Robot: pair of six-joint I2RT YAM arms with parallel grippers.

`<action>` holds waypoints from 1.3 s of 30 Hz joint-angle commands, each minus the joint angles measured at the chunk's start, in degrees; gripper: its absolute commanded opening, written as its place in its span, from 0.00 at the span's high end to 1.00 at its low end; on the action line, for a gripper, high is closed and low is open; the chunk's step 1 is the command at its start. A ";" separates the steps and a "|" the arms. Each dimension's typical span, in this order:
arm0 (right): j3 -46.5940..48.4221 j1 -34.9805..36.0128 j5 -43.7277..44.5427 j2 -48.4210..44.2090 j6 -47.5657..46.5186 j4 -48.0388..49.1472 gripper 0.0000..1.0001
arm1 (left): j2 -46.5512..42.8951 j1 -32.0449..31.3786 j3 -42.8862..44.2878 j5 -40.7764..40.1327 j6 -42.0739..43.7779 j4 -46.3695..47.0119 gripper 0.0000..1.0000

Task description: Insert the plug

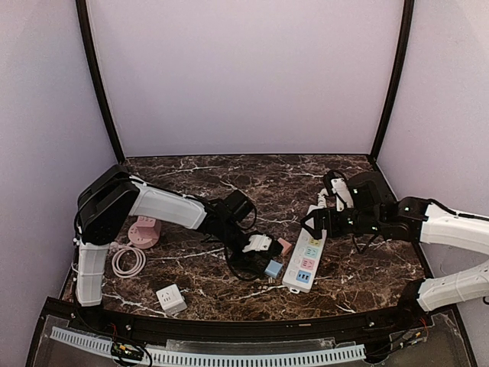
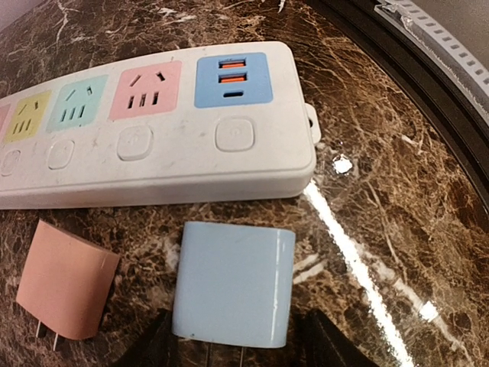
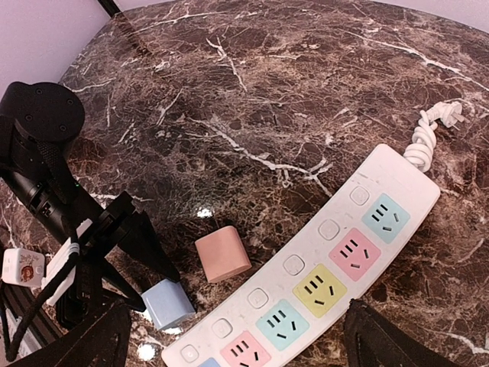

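Note:
A white power strip (image 1: 304, 260) with pastel sockets lies on the marble table; it also shows in the left wrist view (image 2: 153, 130) and the right wrist view (image 3: 336, 260). A light blue plug (image 1: 273, 268) lies beside its near end, prongs pointing away from the strip. My left gripper (image 2: 241, 353) is open, its fingers either side of the blue plug (image 2: 233, 284) with small gaps. A pink plug (image 2: 67, 279) lies just beyond it and also shows in the right wrist view (image 3: 222, 254). My right gripper (image 3: 237, 352) is wide open and empty, above the strip's far half (image 1: 312, 224).
The strip's coiled cord (image 3: 428, 134) lies at its far end. A pink round object (image 1: 144, 231), a white coiled cable (image 1: 127, 261) and a white adapter (image 1: 171, 298) lie at the near left. A black rail (image 1: 229, 329) borders the front edge.

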 commanded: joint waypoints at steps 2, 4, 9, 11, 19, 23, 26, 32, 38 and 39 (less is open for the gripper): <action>0.14 -0.25 0.34 0.88 -0.49 -0.10 0.04 | -0.03 0.12 0.79 2.45 0.86 -0.88 0.45; 0.10 -0.25 0.25 0.81 -0.53 -0.12 0.04 | 0.04 -0.01 0.79 2.55 0.89 -0.79 0.45; 0.25 -0.29 0.15 0.98 -0.44 -0.19 0.04 | 0.33 -0.34 0.74 2.85 0.59 0.48 0.43; 0.35 -0.25 -0.02 1.05 -0.42 -0.32 0.04 | 0.59 -0.39 0.79 2.90 0.54 0.86 0.43; 1.01 -0.29 -0.42 0.99 -0.28 -0.98 0.04 | 1.38 -0.48 1.09 3.20 0.03 1.98 0.47; 1.41 -0.27 -0.49 0.90 -0.33 -1.33 0.04 | 1.68 -0.43 1.29 3.35 -0.09 2.10 0.54; 1.67 -0.28 -1.07 1.02 -0.27 -1.42 0.04 | 1.65 -0.42 1.53 3.37 -0.48 2.02 0.61; 2.41 -0.26 -2.53 1.10 0.79 -2.07 0.04 | -0.29 -0.46 0.60 3.87 -0.58 1.86 0.73; 3.65 -0.25 -7.87 0.64 3.05 -1.50 0.03 | -4.88 -0.09 -4.32 2.75 -6.46 10.90 0.84; 3.90 -0.29 -8.88 0.53 3.74 -1.51 0.02 | -6.29 0.06 -5.10 3.09 -7.44 14.10 0.85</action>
